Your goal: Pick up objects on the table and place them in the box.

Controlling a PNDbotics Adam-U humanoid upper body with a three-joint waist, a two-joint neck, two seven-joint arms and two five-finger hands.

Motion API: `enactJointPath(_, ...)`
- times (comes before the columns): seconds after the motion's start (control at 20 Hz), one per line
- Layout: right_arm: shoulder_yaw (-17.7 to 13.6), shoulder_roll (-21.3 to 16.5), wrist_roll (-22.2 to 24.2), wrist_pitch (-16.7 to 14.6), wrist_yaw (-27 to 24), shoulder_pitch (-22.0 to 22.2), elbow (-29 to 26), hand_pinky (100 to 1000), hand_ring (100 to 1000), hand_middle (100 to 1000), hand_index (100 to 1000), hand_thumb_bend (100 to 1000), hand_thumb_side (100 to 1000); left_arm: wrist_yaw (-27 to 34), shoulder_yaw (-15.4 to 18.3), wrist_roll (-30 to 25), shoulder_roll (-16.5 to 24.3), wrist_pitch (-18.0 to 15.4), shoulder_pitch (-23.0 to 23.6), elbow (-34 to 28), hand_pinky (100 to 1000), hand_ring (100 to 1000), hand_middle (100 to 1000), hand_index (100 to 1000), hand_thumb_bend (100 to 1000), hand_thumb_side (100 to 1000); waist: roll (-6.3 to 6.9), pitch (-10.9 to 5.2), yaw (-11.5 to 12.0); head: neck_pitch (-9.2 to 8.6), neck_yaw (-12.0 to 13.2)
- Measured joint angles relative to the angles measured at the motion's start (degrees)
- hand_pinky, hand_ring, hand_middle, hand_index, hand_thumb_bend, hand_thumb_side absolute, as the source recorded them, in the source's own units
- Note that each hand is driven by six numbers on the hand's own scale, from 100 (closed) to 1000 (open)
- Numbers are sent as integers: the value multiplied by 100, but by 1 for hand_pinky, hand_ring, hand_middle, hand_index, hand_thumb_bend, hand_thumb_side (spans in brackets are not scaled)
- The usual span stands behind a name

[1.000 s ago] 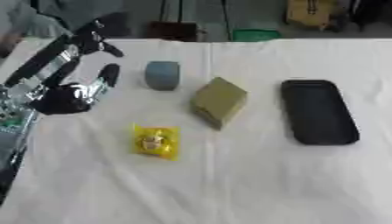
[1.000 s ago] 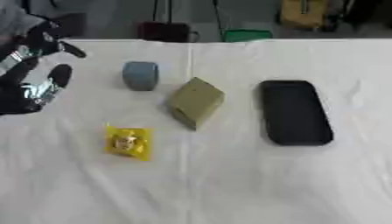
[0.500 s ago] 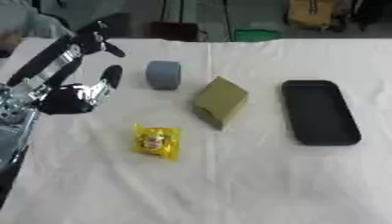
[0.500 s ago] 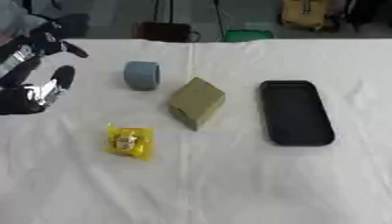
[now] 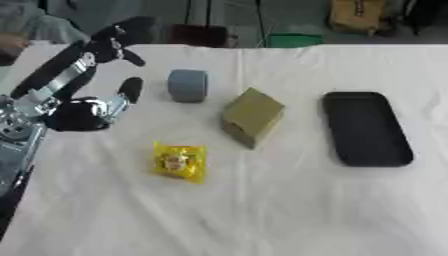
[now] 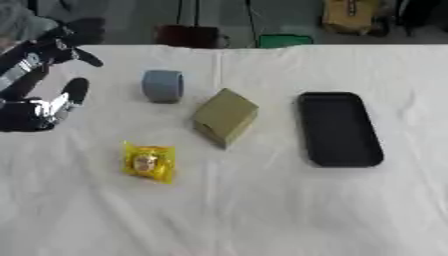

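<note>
My left hand (image 5: 83, 102) hovers over the table's left side, open, its fingers spread and holding nothing. A grey-blue roll (image 5: 187, 85) lies just right of the fingers. An olive-green box-shaped block (image 5: 252, 117) sits near the middle. A yellow packet (image 5: 180, 160) lies in front of it, below the hand. A black shallow tray (image 5: 364, 127) rests on the right. The right hand shows in neither view.
A white cloth covers the table (image 5: 262, 210). Beyond the far edge stand a dark object (image 5: 199, 35), a green bin (image 5: 294, 39) and a yellow-brown box (image 5: 358, 15). A person's sleeve (image 5: 35, 27) shows at the far left corner.
My left hand has not moved. The objects on the table have not moved.
</note>
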Motion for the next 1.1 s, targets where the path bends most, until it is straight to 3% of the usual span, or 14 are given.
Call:
enactJointPath(0.05, 0, 0, 0, 0, 0, 0, -4, 668, 545, 772, 849, 100, 644, -98, -20, -89, 69, -54, 0, 0, 797, 991, 1000, 975, 100, 414, 2, 0, -4, 0, 1)
enactJointPath(0.4, 0, 0, 21, 16, 0, 1, -6, 668, 545, 772, 849, 100, 645, -1519, -437, -775, 775, -616, -5, -7, 803, 941, 1000, 977, 111, 424, 53, 0, -40, 0, 32)
enactJointPath(0.45, 0, 0, 28, 19, 0, 1, -6, 668, 545, 772, 849, 100, 645, -1686, -512, -801, 832, -658, -13, -8, 804, 913, 984, 969, 213, 424, 52, 0, -44, 0, 41)
enactJointPath(0.5, 1, 0, 32, 20, 0, 1, -6, 668, 545, 772, 849, 100, 645, -1859, -596, -826, 896, -684, -42, -9, 804, 913, 984, 969, 213, 424, 53, -1, -51, 0, 50)
enactJointPath(0.55, 1, 0, 33, 21, 0, 1, -6, 668, 545, 772, 849, 100, 645, -2041, -686, -841, 956, -699, -83, -13, 806, 898, 968, 963, 280, 457, 55, -3, -62, 0, 53)
enactJointPath(0.7, 2, 0, 36, 20, 0, 1, -6, 668, 545, 772, 849, 100, 645, -2557, -958, -893, 1094, -705, -161, -18, 805, 897, 967, 961, 283, 467, 61, -15, -87, 0, 53)
enactJointPath(0.75, 2, 0, 37, 20, 0, 2, -6, 668, 545, 772, 849, 100, 646, -2693, -1035, -904, 1112, -699, -167, -16, 798, 894, 968, 954, 274, 528, 64, -15, -89, 0, 53)
enactJointPath(0.8, 3, 0, 38, 21, 0, 2, -6, 668, 545, 772, 849, 100, 646, -2806, -1115, -925, 1125, -687, -183, 14, 798, 894, 968, 954, 274, 528, 67, -15, -93, 0, 53)
enactJointPath(0.95, 4, 0, 48, 27, 0, 2, -7, 668, 545, 772, 848, 100, 645, -3036, -1351, -982, 1137, -640, -273, 318, 764, 852, 994, 943, 145, 693, 70, -16, -110, 0, 56)
enactJointPath(1.1, 4, 0, 54, 29, 0, 3, -8, 668, 545, 771, 848, 100, 645, -3071, -1533, -1025, 1090, -530, -345, 799, 755, 824, 956, 942, 126, 770, 66, -16, -120, 0, 61)
